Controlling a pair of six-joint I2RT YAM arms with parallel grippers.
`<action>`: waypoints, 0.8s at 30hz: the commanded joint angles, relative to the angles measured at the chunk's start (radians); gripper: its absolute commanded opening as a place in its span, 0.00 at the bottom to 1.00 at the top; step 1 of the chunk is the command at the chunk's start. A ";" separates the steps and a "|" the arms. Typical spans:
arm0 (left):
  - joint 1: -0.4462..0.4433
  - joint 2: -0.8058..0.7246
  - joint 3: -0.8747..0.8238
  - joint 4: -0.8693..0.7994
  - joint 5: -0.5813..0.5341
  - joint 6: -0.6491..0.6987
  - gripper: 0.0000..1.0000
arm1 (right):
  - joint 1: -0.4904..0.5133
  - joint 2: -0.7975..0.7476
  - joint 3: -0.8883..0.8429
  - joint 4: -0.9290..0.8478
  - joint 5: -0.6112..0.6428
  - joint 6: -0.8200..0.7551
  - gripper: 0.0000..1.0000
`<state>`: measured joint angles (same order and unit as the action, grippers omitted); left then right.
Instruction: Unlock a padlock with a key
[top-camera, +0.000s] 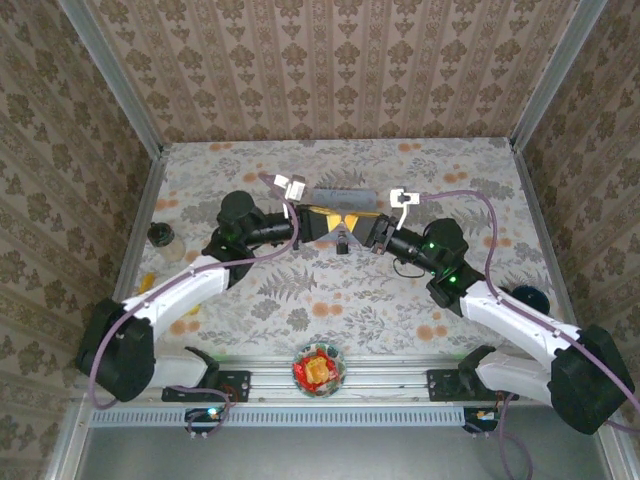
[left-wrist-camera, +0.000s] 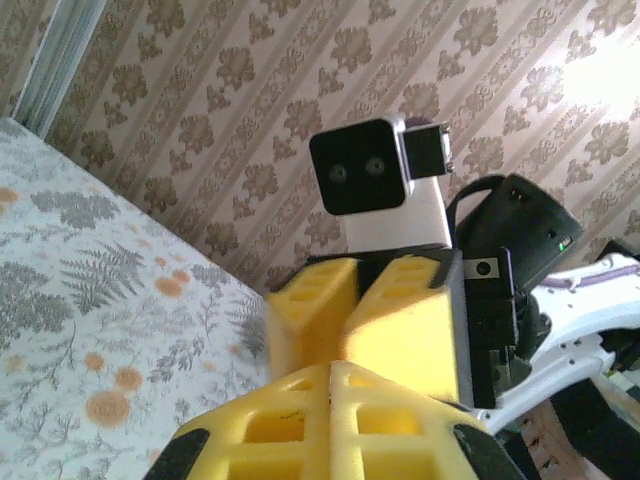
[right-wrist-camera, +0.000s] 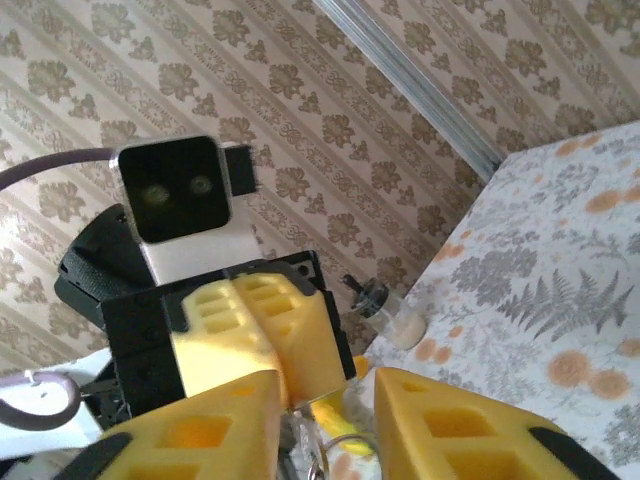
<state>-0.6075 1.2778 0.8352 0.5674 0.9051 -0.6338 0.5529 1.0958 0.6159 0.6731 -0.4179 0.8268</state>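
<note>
A small jar (top-camera: 165, 240) stands at nine o'clock on the flower-patterned table (top-camera: 300, 300), seen from above, close to the left wall. A yellow scrap (top-camera: 147, 283) lies just toward seven o'clock of it.

The left arm (top-camera: 185, 290) reaches in from the seven o'clock corner to the middle of the table. There the left gripper (top-camera: 333, 227) meets its partner tip to tip. Its yellow fingers (left-wrist-camera: 290, 395) are pressed fully together. What they pinch, if anything, cannot be made out.

The padlock (top-camera: 343, 243), a tiny dark body, sits right at six o'clock of the two sets of fingertips, touching or almost touching them. Whether it hangs or rests on the cloth cannot be told. A grey block (top-camera: 340, 195) lies on the table just at twelve o'clock of the meeting point. A red and yellow bowl (top-camera: 318, 368) sits at six o'clock by the near rail.

The right gripper (top-camera: 353, 228) faces the left one with its fingers (right-wrist-camera: 410, 410) parted partway, a clear gap between them. A thin silvery loop (right-wrist-camera: 335, 447) shows low in that gap. Whether the pads touch it cannot be told. The right arm (top-camera: 510, 325) comes in from the five o'clock corner, with a round black knob (top-camera: 527, 297) just beside it at four o'clock.
</note>
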 joint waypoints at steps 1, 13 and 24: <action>-0.010 -0.095 0.136 -0.470 0.002 0.346 0.00 | 0.004 -0.077 0.038 -0.104 0.008 -0.096 0.43; -0.064 -0.072 0.455 -1.155 -0.006 0.759 0.00 | 0.016 -0.189 0.009 -0.070 -0.183 -0.209 0.52; -0.093 -0.028 0.544 -1.217 0.004 0.775 0.00 | 0.084 -0.104 0.076 -0.093 -0.245 -0.265 0.43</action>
<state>-0.6930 1.2469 1.3411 -0.6071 0.8913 0.1085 0.6296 0.9810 0.6559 0.5701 -0.6262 0.5934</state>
